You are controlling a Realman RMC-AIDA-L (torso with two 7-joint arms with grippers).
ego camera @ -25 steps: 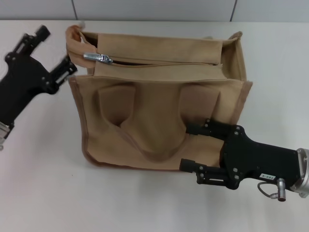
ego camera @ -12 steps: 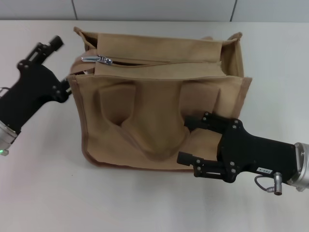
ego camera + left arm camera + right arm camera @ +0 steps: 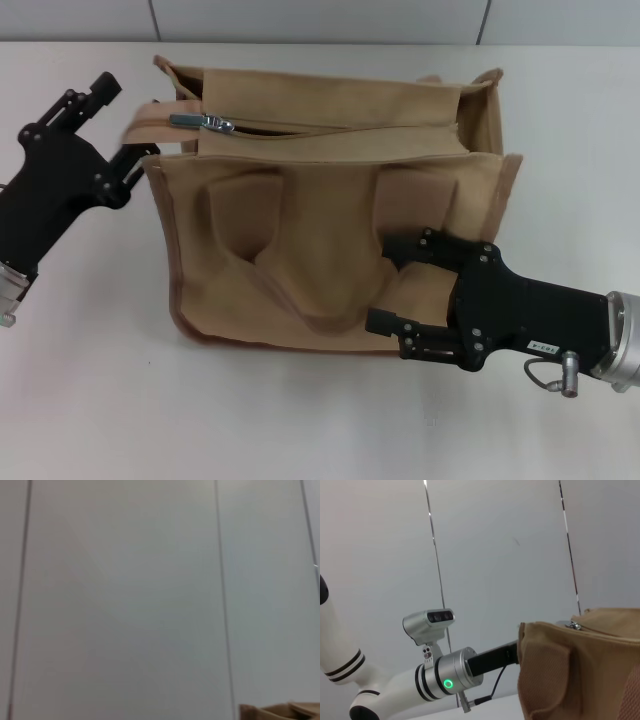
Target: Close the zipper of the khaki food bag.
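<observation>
The khaki food bag [image 3: 335, 215] sat upright at the centre of the white counter [image 3: 90, 400], its front face with a looped handle [image 3: 300, 260] turned toward the robot. Across the top flap ran the zipper [image 3: 330, 131], with its silver pull tab [image 3: 202, 122] at the 9 o'clock end of the bag; a dark gap showed along the line beside the tab.

The left gripper [image 3: 115, 125] was at the bag's 9 o'clock side, its fingers spread, one reaching up toward 12 o'clock and the other at the bag's upper corner, where a tan strap [image 3: 150, 112] lay. Whether that finger touched the fabric could not be told.

The right gripper [image 3: 385, 285] was at the bag's 5 o'clock corner, fingers spread wide, the upper one lying against the front panel and the lower one at the bottom edge.

In the right wrist view the bag's side [image 3: 580, 670] rose close by, with the left arm [image 3: 445, 680] behind it.
</observation>
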